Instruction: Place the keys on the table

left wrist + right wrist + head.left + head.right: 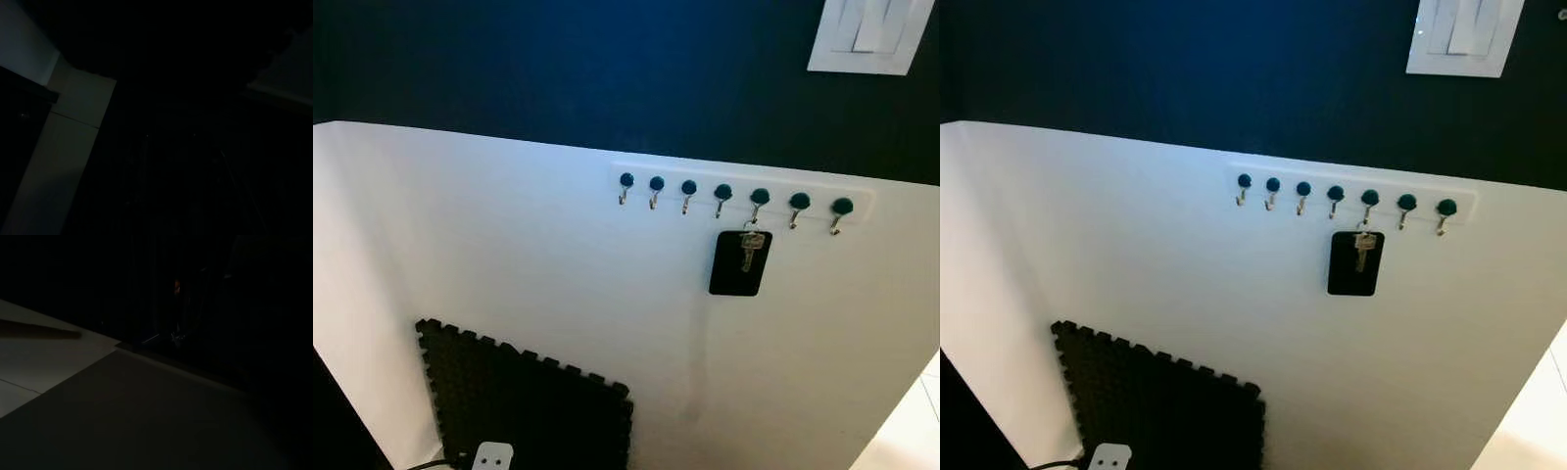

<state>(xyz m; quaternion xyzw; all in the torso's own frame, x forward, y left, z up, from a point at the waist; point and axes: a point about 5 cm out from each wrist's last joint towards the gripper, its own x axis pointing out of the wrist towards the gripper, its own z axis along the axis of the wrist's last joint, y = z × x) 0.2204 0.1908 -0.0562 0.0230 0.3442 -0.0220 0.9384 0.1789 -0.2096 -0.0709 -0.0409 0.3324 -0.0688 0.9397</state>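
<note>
Keys [750, 251] hang at 2 o'clock on a hook [759, 199]; snagging risks dropping them. Claw states: cannot tell.

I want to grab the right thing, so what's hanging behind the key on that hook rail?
A flat black rectangular tag hangs directly behind the silver key, under the fifth hook from the left. The white panel behind the tag is bare.
</note>
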